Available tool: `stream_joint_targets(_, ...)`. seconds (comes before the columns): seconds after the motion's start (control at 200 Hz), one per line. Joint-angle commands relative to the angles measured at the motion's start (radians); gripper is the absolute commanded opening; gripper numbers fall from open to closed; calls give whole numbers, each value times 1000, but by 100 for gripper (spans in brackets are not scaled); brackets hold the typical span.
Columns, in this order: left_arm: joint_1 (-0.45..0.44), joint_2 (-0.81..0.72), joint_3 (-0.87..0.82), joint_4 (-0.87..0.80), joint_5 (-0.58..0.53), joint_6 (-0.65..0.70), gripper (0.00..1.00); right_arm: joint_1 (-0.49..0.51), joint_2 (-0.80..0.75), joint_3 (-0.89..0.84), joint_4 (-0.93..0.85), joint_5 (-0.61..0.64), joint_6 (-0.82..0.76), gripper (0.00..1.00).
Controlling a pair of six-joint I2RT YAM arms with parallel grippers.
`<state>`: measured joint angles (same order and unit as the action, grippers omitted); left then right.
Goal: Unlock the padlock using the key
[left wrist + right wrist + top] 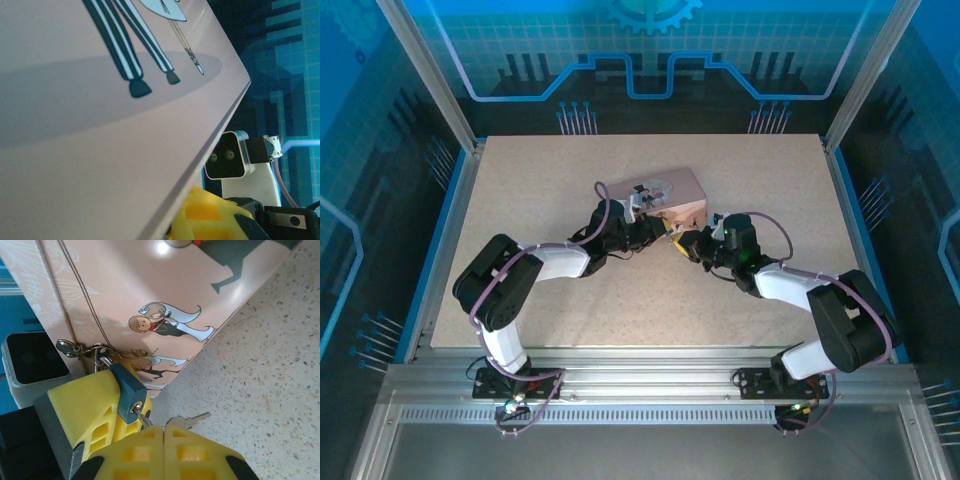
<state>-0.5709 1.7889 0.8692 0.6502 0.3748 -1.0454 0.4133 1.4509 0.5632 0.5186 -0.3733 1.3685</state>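
Right wrist view: the padlock hangs by its shackle from the hasp on the edge of the pink box, its keyhole end tilted down toward the camera. The right gripper has its yellow pads pressed together just below the padlock, pinching the key, whose shaft runs up into the keyhole. A second, silvery key sticks out sideways just above the pads, over the speckled table.

One yellow finger of the left gripper lies flat against the padlock's side. That gripper is clamped, nearly shut.

From the top external view, the box sits tilted near the middle of the table, and both grippers meet at its near corner, almost touching. On the left wrist view, the box lid fills most of the frame at close range, with cartoon striped legs printed on it.
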Motion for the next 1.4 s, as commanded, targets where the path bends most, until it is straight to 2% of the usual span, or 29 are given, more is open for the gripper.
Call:
stream_joint_targets(0.0, -144, -22, 25, 2, 409, -4, 0, 35, -44, 116, 193, 26, -48, 0)
stream_joint_targets(0.15, -145, -21, 20, -8, 409, 4, 0, 29, -76, 122, 153, 32, -82, 0)
stream_joint_targets(0.31, -147, -23, 26, -12, 414, 9, 0, 12, -40, 125, 210, -20, 16, 0)
stream_joint_targets(0.47, -148, -23, 25, -17, 415, 15, 0, 12, -26, 118, 230, -9, 116, 3)
stream_joint_targets(0.801, -144, -20, 15, 0, 398, 10, 0, 7, -92, 118, 105, 5, 10, 5)
stream_joint_targets(1.076, -93, -27, -9, 48, 371, -31, 0, 1, -169, 46, 15, 4, -58, 9)
stream_joint_targets(1.391, -63, -44, -9, 58, 349, -47, 0, -15, -239, -5, -58, 14, -98, 20)
